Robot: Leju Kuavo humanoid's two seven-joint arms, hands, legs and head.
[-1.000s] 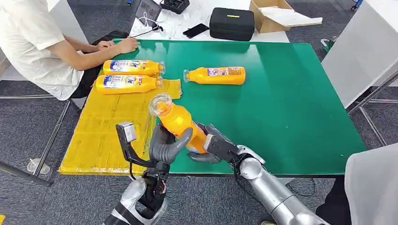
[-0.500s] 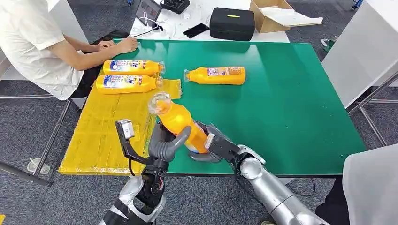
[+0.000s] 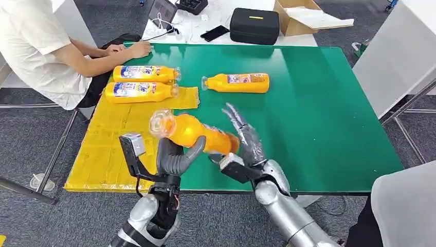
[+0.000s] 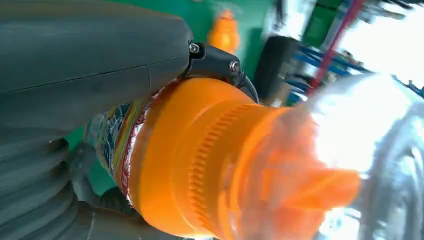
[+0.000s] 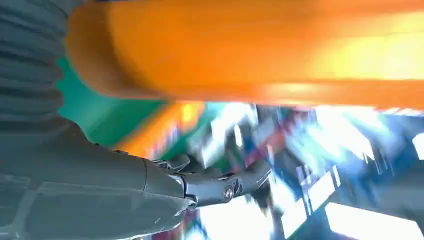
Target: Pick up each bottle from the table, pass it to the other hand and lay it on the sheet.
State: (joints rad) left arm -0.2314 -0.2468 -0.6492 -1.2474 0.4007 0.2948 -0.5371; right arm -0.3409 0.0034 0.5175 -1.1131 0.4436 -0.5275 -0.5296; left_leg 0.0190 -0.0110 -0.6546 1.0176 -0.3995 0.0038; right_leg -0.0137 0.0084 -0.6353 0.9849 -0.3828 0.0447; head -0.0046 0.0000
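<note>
My left hand (image 3: 175, 157) grips an orange bottle (image 3: 198, 135) near its neck, above the table's near edge. The bottle is steeply tilted, its clear cap end (image 3: 162, 123) pointing up over the yellow sheet (image 3: 110, 149). Up close, the left wrist view shows the same bottle (image 4: 210, 165) under my thumb (image 4: 90, 65). My right hand (image 3: 247, 141) stands beside the bottle's base with its fingers spread and raised, holding nothing. In the right wrist view the bottle (image 5: 250, 50) crosses above my right hand (image 5: 100, 195). Two bottles (image 3: 146, 73) (image 3: 139, 91) lie on the sheet's far end. One more bottle (image 3: 236, 82) lies on the green table (image 3: 319, 118).
A person sits at the far left with a hand (image 3: 136, 50) on the table corner by the sheet. Beyond the table are a black case (image 3: 253, 25), a cardboard box (image 3: 303, 15) and a phone (image 3: 213, 33). A white panel (image 3: 396, 56) stands to the right.
My right hand has let go of the bottle and spread its fingers. My left hand has tipped the bottle a little.
</note>
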